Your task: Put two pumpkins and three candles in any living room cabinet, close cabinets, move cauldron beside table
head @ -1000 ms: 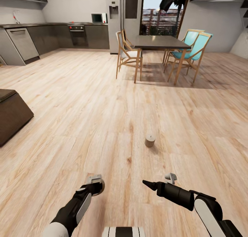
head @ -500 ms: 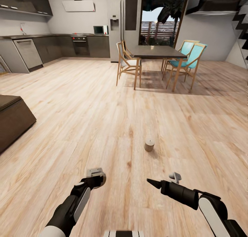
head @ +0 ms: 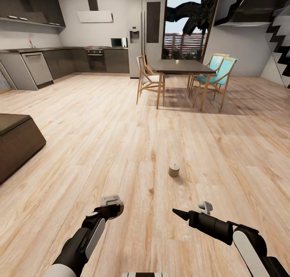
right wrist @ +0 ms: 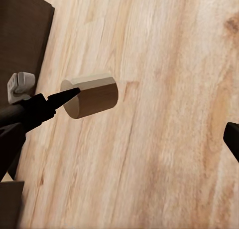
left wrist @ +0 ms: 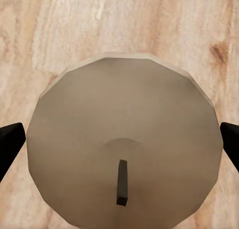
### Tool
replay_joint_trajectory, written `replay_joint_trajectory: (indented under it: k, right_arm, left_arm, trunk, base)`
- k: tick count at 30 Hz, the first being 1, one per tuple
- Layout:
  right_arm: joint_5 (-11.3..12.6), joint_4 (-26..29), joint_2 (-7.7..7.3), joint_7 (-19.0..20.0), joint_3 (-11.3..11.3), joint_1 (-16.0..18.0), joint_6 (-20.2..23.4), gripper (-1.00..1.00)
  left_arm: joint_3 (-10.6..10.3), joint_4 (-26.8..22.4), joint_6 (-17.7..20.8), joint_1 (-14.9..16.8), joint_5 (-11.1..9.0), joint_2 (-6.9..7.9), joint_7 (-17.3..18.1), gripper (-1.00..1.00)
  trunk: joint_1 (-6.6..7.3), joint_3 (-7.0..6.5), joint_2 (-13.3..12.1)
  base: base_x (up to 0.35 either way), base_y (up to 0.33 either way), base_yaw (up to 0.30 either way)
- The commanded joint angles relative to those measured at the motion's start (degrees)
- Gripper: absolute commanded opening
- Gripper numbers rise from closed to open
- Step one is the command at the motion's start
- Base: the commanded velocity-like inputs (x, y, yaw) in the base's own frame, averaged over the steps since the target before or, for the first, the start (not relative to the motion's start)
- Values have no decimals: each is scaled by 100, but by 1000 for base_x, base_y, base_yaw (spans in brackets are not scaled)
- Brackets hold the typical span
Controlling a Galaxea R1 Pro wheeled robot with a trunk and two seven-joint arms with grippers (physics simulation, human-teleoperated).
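A stubby cream candle point(head: 174, 170) stands upright on the wood floor, a little ahead of my right gripper point(head: 181, 214). That gripper is open with nothing between its fingers and points left, low over the floor; the right wrist view shows its fingers point(right wrist: 59, 98) wide apart. My left gripper point(head: 114, 208) is shut on a second candle point(left wrist: 124, 104), whose round top and dark wick sit between the two black fingertips point(left wrist: 10, 139). The held candle point(right wrist: 90, 95) also appears in the right wrist view. No pumpkins are in view.
A dark-brown low furniture block point(head: 16, 142) stands at the left edge. Far ahead stand a dark dining table point(head: 183, 67) with wooden and teal chairs point(head: 150, 77), grey kitchen units point(head: 36, 65) and a fridge point(head: 139, 31). Stairs point(head: 282, 35) rise at the right.
The whole view has tilted upward, showing more of the kitchen wall and stairs. Both arms hold nearly the same pose, and the left gripper keeps its candle.
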State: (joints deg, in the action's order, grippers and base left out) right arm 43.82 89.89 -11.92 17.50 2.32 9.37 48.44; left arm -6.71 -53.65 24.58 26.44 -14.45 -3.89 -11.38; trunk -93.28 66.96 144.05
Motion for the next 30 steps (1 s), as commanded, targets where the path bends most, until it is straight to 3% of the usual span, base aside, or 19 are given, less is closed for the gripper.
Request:
replay_joint_trajectory:
  k: [1, 7, 22, 24, 25, 26, 27, 30]
  right_arm:
    - [-21, 2, -3, 25, 0, 3, 16, 100]
    - [-18, 2, -3, 14, 1, 3, 16, 100]
    - [-36, -1, -6, -145, -12, 3, 10, 100]
    - [-50, -2, 1, -652, -43, 3, 9, 100]
    - [-40, 11, 22, -1263, -60, 3, 8, 100]
    - [-35, 23, 31, -1564, -58, 3, 8, 100]
    - [-26, 44, 52, -2116, -47, 3, 5, 100]
    - [-14, 66, 77, -2931, -28, 6, -1, 100]
  left_arm:
    - [-14, -11, 18, 2, -58, 3, -31, -100]
    - [0, -18, -30, -67, -51, 3, -31, -100]
    - [-6, -207, -16, -159, -41, 3, -22, -100]
    - [-6, -426, 31, -273, -29, 3, -27, -100]
    - [-6, -577, 133, -353, -21, 3, -28, -100]
    - [-6, -635, 188, -382, -17, 3, -31, -100]
    - [-4, -720, 278, -424, -15, 3, -33, -100]
    - [-5, -855, 378, -468, -9, 3, -50, -100]
  trunk:
    - [1, 5, 2]
    - [1, 5, 2]
    - [1, 5, 2]
    - [1, 5, 2]
    - [1, 5, 2]
    - [1, 5, 2]
    - [1, 5, 2]
    - [1, 5, 2]
  base:
    - [-6, 1, 0]
    - [135, 0, 0]
    - [321, 0, 0]
    - [337, 0, 0]
    - [337, 0, 0]
    - [337, 0, 0]
    - [337, 0, 0]
    - [336, 0, 0]
